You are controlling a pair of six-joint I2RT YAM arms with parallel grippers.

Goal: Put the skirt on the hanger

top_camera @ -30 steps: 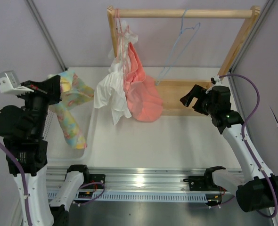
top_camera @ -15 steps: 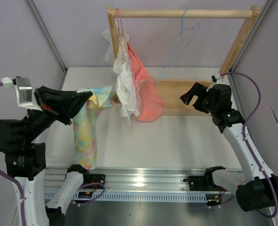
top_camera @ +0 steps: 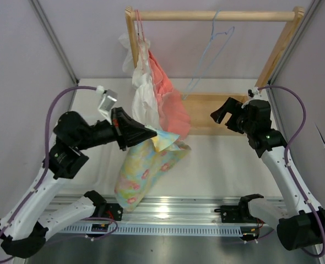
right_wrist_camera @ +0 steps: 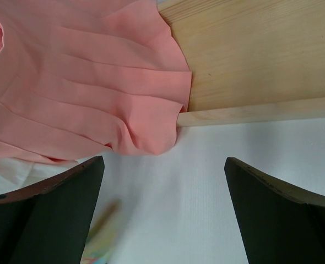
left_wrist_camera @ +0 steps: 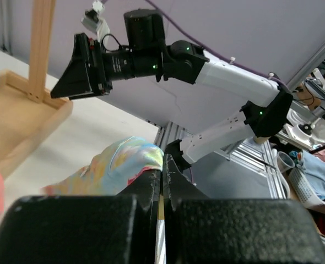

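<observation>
Pale-yellow skirt (top_camera: 146, 170) hangs pinched in left gripper (top_camera: 153, 133); hanger (top_camera: 214, 27), well beyond it, is bare; right gripper (top_camera: 220, 116) spread, empty; hanging not yet done

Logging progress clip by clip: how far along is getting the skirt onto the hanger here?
Done: the skirt is grasped, dangling from the left gripper, whose jaws are shut on it. In hand: it is held in front of the wooden rack. Left: the blue hanger on the rack is bare, and the right gripper is open and empty.
</observation>
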